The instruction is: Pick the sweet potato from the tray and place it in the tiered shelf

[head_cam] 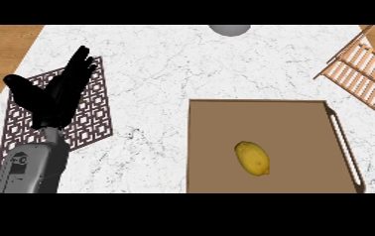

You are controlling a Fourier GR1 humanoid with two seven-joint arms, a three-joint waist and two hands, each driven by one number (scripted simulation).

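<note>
the surface (168,81) is white marble with fine grey veins, filling most of the view; a strip of wood shows at the far left corner.

nearest, at the left, a grey forearm comes in from the lower edge and ends in the left hand (51,98) — black, fingers straight and spread upward, thumb out to the left, holding nothing. it shows over a dark patterned mat (92,116) with a lattice design that lies flat on the surface at the left.

near right lies a brown tray (219,131), rectangular, with a pale handle along its right side. in it, a little right of centre and towards the near side, lies a yellow oval thing, the sweet potato (252,158) — on its side, alone in the tray, touching no rim. it is well apart from the left hand, to the right of it and nearer.

farther, at the right edge, part of the wooden slatted tiered shelf (355,69) shows, tilted in the view. at the far edge in the middle sits a grey rounded object (230,29), cut off.
</note>
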